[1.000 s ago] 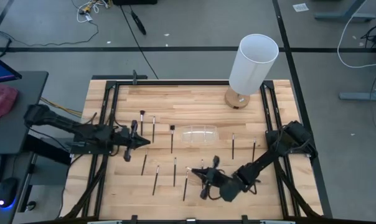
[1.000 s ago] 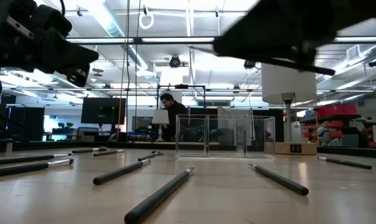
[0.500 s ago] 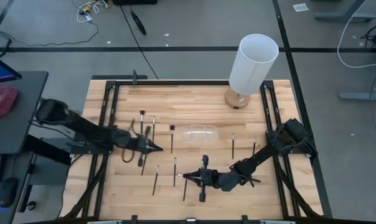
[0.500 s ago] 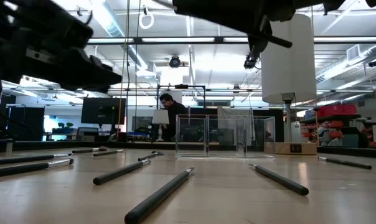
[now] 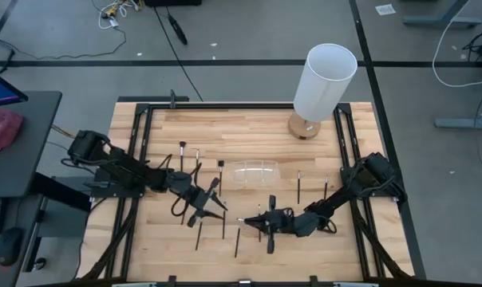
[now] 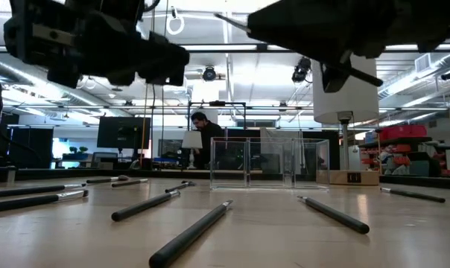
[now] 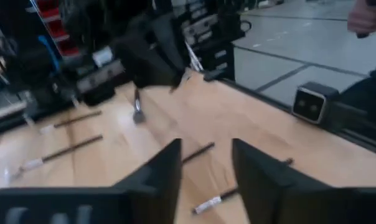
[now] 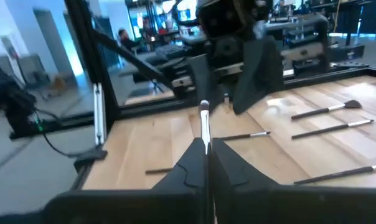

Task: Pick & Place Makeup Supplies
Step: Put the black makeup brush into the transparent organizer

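Observation:
Several thin dark makeup brushes lie flat on the wooden table, among them brush (image 5: 220, 177), brush (image 5: 199, 231) and brush (image 5: 298, 185). My left gripper (image 5: 211, 202) hovers open over the brushes left of centre; in the left wrist view its fingers (image 7: 166, 177) have nothing between them, and a brush (image 7: 208, 203) lies on the table below. My right gripper (image 5: 258, 222) is near the table's middle front, pointing toward the table's left, and is shut on one makeup brush (image 8: 204, 121). My right gripper pinches a makeup brush between its two shut fingers (image 8: 188, 163). The brush lies along the fingers, and its pale-banded end (image 8: 204, 112) sticks out past the fingertips. The fingers are about level, and the brush is lifted clear of the table.
A small clear plastic holder (image 5: 257, 173) stands at the table's middle. A tall white cylinder lamp (image 5: 325, 80) stands on its wooden base at the far right. Black rails (image 5: 141, 159) run along both sides. A person sits in the room beyond the table (image 6: 203, 138).
My left gripper has moved toward the table's right and near edge, out over the loose brushes. It has rolled and opened. My right gripper has stayed near the middle front and turned at the wrist with its brush.

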Tool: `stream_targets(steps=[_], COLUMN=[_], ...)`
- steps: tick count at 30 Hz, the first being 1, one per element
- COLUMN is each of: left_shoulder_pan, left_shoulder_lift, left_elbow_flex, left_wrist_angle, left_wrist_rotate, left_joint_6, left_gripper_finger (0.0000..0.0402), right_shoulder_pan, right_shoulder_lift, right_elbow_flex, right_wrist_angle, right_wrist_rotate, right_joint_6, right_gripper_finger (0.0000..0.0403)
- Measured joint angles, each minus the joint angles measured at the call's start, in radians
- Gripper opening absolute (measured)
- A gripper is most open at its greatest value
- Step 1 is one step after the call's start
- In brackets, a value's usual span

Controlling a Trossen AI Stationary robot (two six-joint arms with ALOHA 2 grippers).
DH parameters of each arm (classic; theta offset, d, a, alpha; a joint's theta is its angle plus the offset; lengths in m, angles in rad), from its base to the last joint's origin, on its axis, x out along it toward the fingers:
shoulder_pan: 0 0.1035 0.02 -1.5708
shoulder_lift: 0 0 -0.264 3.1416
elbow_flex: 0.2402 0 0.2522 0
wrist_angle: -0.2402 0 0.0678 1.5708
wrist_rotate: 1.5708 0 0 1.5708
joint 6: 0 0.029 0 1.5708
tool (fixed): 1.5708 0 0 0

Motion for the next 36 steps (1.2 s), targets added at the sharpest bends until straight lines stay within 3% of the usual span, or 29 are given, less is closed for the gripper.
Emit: stream_targets(steps=[5, 9, 13, 24, 36], left_shoulder_pan=[-0.025, -0.051, -0.068, -0.071, -0.071], left_shoulder_lift=[0.018, 0.05, 0.095, 0.252, 0.268], left_elbow_flex=[0.039, 0.07, 0.086, 0.177, 0.204], left_wrist_angle=[0.006, 0.077, 0.165, 0.2, 0.25], left_wrist_rotate=[-0.086, -0.098, -0.129, -0.179, -0.132], left_joint_6=[0.024, 0.045, 0.065, 0.065, 0.01], left_gripper_finger=[0.0244, 0.0261, 0.0249, 0.0201, 0.0154], right_shoulder_pan=[-0.006, -0.006, -0.005, -0.005, -0.006], right_shoulder_lift=[0.0, 0.0, 0.0, 0.0, 0.0], right_elbow_flex=[-0.022, -0.022, -0.021, -0.021, -0.021], right_wrist_angle=[0.061, 0.07, 0.077, 0.074, 0.061], right_wrist_rotate=[0.001, -0.005, -0.009, -0.009, -0.008], right_joint_6=[-0.023, -0.034, -0.034, -0.022, -0.016], right_gripper_finger=[0.0004, 0.0004, 0.0004, 0.0004, 0.0004])
